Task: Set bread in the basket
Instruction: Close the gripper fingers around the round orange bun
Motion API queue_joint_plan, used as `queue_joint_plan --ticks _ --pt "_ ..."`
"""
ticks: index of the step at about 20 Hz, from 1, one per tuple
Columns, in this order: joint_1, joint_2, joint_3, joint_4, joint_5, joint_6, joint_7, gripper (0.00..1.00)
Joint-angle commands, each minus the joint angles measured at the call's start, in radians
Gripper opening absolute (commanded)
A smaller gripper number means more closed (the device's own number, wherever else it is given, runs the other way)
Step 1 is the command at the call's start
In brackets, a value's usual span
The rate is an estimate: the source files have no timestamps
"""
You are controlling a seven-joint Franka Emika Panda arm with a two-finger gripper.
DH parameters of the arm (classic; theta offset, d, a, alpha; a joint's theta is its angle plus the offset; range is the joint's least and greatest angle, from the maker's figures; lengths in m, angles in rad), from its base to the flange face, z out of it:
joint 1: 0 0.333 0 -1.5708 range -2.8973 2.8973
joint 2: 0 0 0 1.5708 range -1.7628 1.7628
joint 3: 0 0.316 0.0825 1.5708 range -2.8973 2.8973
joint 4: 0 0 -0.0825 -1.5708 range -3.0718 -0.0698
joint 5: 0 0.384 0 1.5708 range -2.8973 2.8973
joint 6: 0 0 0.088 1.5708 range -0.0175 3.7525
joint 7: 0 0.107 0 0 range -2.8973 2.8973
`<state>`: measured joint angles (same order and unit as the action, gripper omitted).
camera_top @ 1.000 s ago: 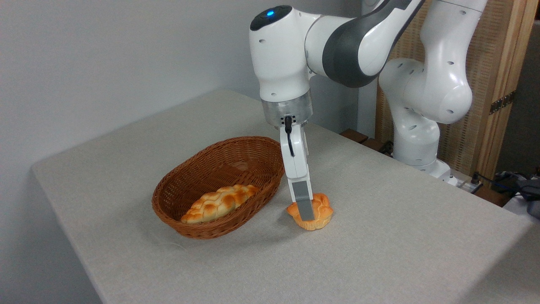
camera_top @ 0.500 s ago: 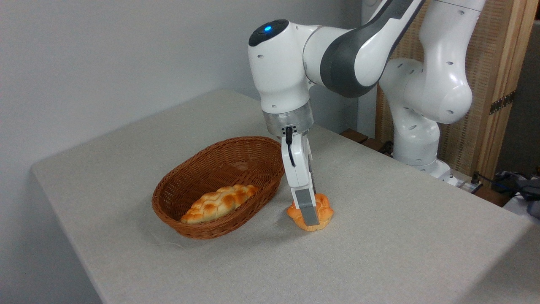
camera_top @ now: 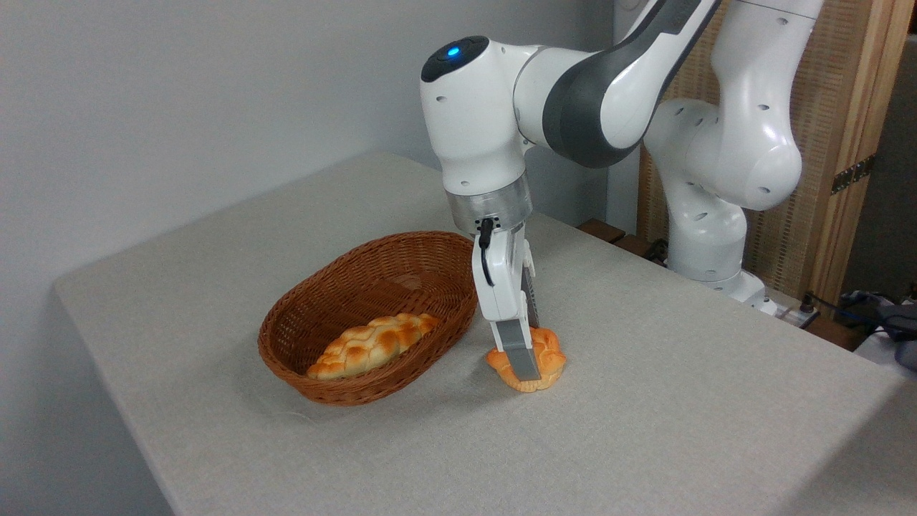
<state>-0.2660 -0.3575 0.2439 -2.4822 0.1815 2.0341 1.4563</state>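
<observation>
Lower now, end effector (camera_top: 526, 362) still wide but closing around bread (camera_top: 529, 360) beside basket (camera_top: 369, 315).

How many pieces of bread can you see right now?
2. The braided loaf lies in the basket; the bun sits on the table right of it, at the gripper. None seems hidden.

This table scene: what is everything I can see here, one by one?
Bun: one, orange-golden, on the table right of the basket, between the gripper's fingers.
Braided loaf: one, pale golden, lying in the basket.
Basket: one, brown wicker, on the table.
Table: one, grey cloth.
Wooden screen: one, tan, behind the arm.
Cables: dark, far right.
Arm: one, white and grey.
Gripper: one, fingers down around the bun; whether it is gripped is unclear.
</observation>
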Motion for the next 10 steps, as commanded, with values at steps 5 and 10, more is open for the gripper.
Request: queue_joint_plan --ticks 5,10 --pt "-0.010 -0.003 0.015 -0.020 0.016 0.020 0.045 0.25" --pt "-0.010 -0.003 0.015 -0.020 0.016 0.020 0.045 0.25"
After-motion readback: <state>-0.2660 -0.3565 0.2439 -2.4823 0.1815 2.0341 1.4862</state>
